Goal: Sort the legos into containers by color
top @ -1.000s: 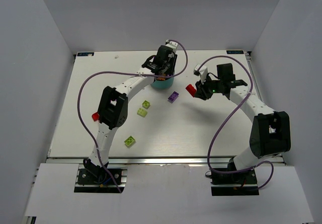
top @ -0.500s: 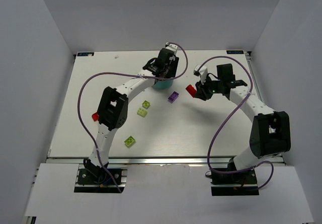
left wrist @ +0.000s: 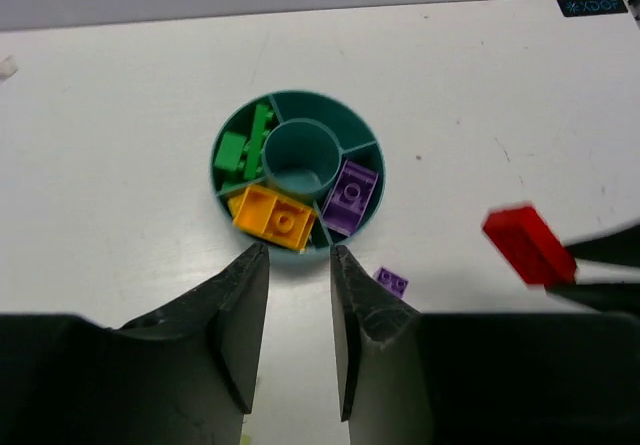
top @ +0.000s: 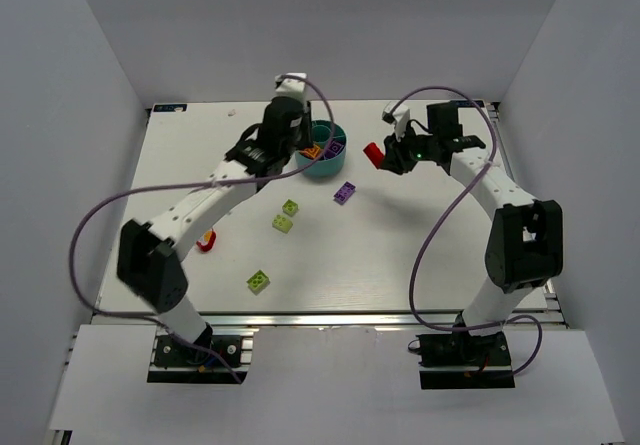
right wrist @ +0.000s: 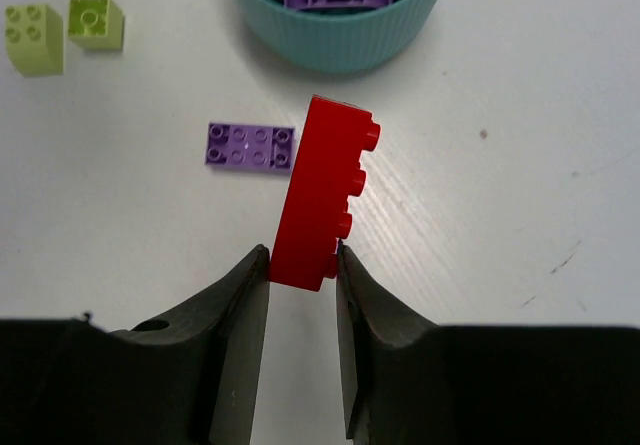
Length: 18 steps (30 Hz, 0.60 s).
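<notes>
Right, we count green bricks [left wrist: 232, 152], orange brick [left wrist: 272, 215], purple brick [left wrist: 350, 193] sorted in bowl [left wrist: 297, 94]. Meanwhile right gripper [right wrist: 301, 255] pinches red brick [right wrist: 322, 195] at bowl's three o'clock. Over bowl, left gripper [left wrist: 300, 255] hangs slightly spread, empty. We reckon purple plate [right wrist: 250, 146] at five o'clock and three lime bricks [top: 290, 207] at seven, on table [top: 400, 255], not yet sorted.

On my feed the bowl [right wrist: 340, 45] is teal, its outer wall finely ribbed. Inside I see green bricks [left wrist: 240, 150], an orange brick [left wrist: 272, 217] and a purple brick [left wrist: 350, 195]. The long brick [right wrist: 322, 200] is red, the flat plate [right wrist: 250, 146] lilac, the pale brick [right wrist: 34, 37] and the cube [right wrist: 95, 21] lime. The tabletop [left wrist: 120, 115] is white, the jaws black.
</notes>
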{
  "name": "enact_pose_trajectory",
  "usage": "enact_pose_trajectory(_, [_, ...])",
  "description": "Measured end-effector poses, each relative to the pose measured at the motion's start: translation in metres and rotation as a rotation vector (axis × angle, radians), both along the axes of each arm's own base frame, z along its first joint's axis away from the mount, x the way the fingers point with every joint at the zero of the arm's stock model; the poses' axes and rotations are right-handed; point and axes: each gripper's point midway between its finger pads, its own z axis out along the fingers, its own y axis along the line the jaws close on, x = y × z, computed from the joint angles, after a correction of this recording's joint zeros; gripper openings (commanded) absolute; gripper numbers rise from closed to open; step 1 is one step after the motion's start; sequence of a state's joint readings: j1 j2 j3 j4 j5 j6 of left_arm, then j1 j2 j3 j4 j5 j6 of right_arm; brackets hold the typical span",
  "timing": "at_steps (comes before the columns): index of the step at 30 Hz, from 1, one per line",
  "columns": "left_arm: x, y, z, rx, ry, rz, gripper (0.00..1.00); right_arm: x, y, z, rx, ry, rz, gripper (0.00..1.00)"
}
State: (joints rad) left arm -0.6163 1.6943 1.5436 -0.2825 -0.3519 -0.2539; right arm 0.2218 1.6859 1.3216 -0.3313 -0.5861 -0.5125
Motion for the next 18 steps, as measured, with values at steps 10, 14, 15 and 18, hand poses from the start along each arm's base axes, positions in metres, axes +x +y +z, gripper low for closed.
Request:
enact_pose_trajectory(10, [-0.091,0.104,-0.032,-0.222,0.075,0.185,0.72,0.048,0.025,0.024,0.074,0.010,-0.020,0.00])
enact_pose_trajectory(14, [-0.125,0.124,-0.071,-0.312,0.154,0.243,0.73,0.063,0.041,0.020,0.052,0.052,-0.028,0.00])
enact_pose_trajectory(15, [-0.130,0.126,-0.075,-0.334,0.162,0.250,0.73,0.074,0.043,0.021,0.040,0.046,-0.038,0.00])
enact_pose_trajectory(18, [-0.140,0.128,-0.078,-0.388,0.173,0.264,0.73,0.100,0.047,0.013,-0.013,0.030,-0.065,0.00])
